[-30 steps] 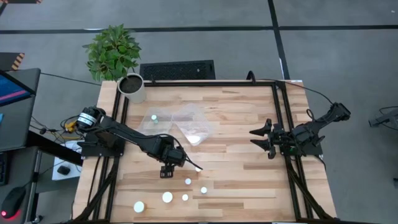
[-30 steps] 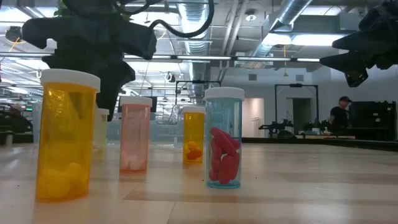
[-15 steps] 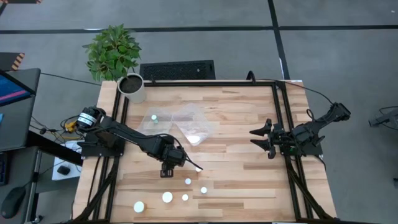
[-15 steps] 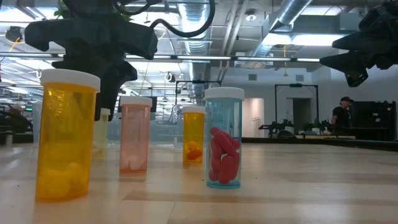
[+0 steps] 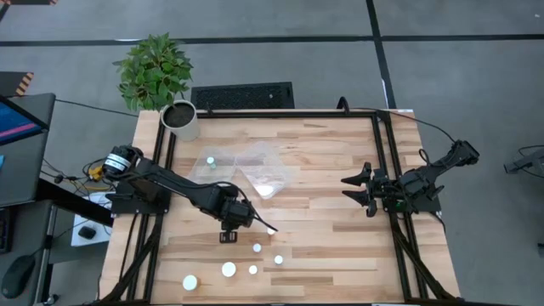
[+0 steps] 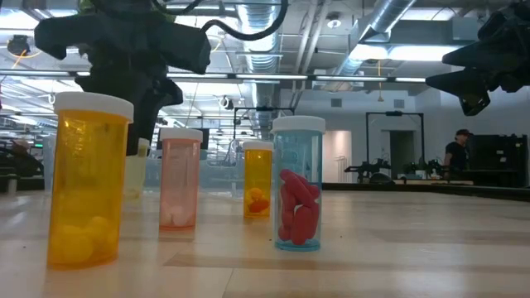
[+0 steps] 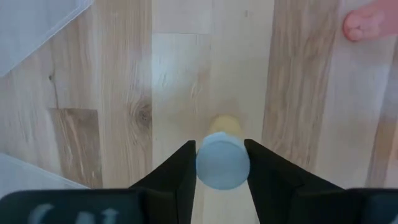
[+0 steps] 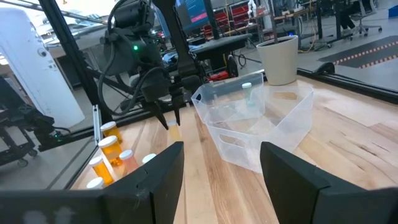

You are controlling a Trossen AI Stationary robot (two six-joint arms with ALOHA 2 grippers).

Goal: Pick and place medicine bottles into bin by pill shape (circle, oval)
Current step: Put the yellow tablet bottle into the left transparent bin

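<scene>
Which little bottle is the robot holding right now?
Find the dark left arm reaching across the wooden table. The pale yellow bottle sits pinched in the left end effector, near the clear bin. Unlike the other bottles, it is gripped, not standing free.

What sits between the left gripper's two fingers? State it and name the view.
A white-capped, pale yellow medicine bottle, clamped by the left gripper; the left wrist view shows it.
</scene>
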